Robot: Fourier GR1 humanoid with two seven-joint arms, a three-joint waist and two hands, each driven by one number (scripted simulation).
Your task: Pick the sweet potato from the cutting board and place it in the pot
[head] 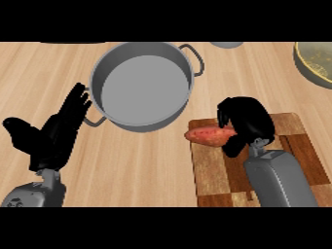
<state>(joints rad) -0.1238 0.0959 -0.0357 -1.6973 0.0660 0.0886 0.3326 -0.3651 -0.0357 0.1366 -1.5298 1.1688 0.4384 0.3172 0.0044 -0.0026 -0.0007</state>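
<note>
Black right hand (246, 121) around sweet potato (210, 134)

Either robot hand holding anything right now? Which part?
Right robot hand is curled over the right end of the sweet potato, which lies on the cutting board. Left robot hand is open, holding nothing.
</note>
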